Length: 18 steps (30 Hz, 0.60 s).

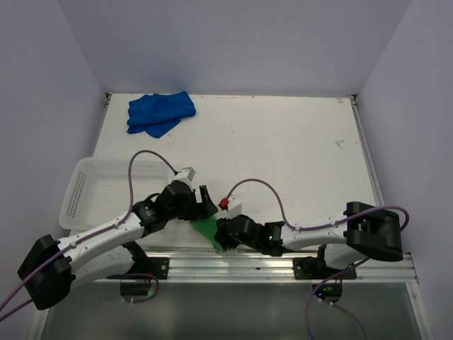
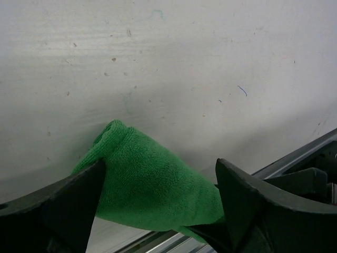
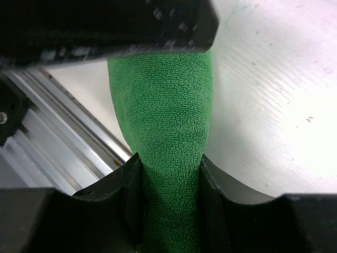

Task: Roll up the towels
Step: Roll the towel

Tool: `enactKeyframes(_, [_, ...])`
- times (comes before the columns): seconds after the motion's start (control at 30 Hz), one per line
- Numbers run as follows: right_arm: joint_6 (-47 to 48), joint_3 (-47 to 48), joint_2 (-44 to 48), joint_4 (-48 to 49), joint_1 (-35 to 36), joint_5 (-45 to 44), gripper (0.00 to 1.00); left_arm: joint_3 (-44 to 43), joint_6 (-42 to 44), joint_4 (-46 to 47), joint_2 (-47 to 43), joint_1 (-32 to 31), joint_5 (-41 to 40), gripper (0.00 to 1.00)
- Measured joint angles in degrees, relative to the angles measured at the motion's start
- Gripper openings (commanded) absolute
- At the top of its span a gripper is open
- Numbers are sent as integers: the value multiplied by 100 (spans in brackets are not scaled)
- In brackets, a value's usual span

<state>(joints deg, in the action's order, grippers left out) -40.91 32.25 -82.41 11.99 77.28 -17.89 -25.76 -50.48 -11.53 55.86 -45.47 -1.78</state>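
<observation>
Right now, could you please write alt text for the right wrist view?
The right gripper pinches a rolled green towel between its black fingers, over the white table. A metal rail runs at left; a black part crosses the top.

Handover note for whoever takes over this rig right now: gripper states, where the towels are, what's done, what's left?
Left gripper: open, jaws either side of the green towel, not clamping it.
Right gripper: shut on the green towel.
Green towel: looks rolled into a tube, at the near edge of the table, between the arms.
Blue towel: bunched at the far left corner, not rolled.
Done: green roll, apparently.
Left: release green, roll blue.
</observation>
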Motion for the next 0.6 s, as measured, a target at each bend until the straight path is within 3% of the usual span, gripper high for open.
enactKeyframes(0.13, [129, 138, -11, -269, 404, -907, 25, -599, 9, -713, 219, -4, -229, 99])
enactKeyframes(0.33, [297, 433, -334, -538, 820, -2179, 25, -1338, 2, -1534, 507, -4, -533, 100])
enactKeyframes(0.6, [575, 841, -883, -695, 970, -3136, 26, -1451, -240, -1980, 601, -4, -520, 99])
